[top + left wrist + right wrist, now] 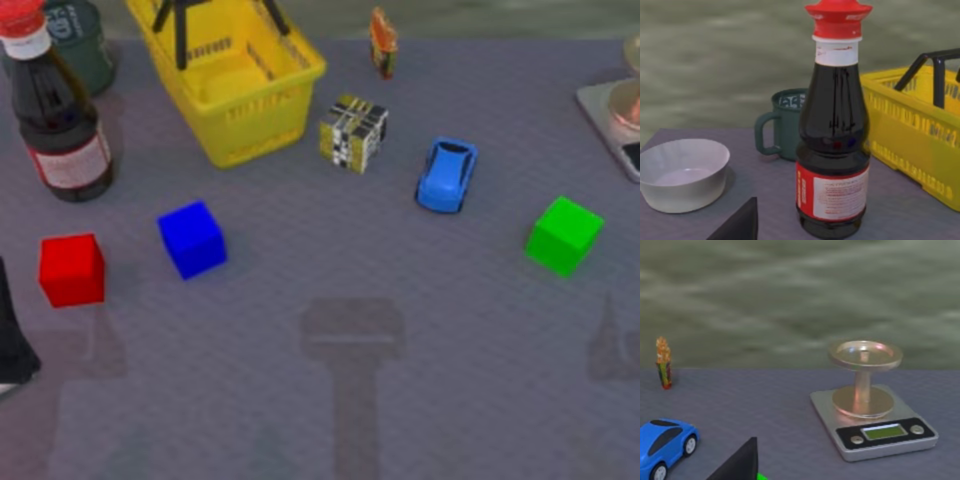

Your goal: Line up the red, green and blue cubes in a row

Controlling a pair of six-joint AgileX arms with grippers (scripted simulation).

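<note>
Red cube (72, 269) leftmost, blue cube (192, 238) beside, green cube (564, 235) far right.

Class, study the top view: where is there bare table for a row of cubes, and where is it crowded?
Free: the wide strip nearer than the red cube, blue cube and green cube. Crowded: the far side, with bottle, basket, puzzle cube and toy car.

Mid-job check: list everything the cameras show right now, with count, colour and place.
Matte cubes: 3; red cube far left, blue cube beside it, green cube right.
Patterned puzzle cube: 1, yellow-black-white, centre back.
Toy car: 1, light blue, right of centre.
Plastic basket: 1, yellow, back.
Sauce bottle: 1, dark, red cap, back left.
Mug: 1, green, behind the bottle.
Bowl: 1, white, left.
Kitchen scale: 1, silver, right edge.
Small packet: 1, orange, back.
Left gripper, right gripper: dark fingertip only.
</note>
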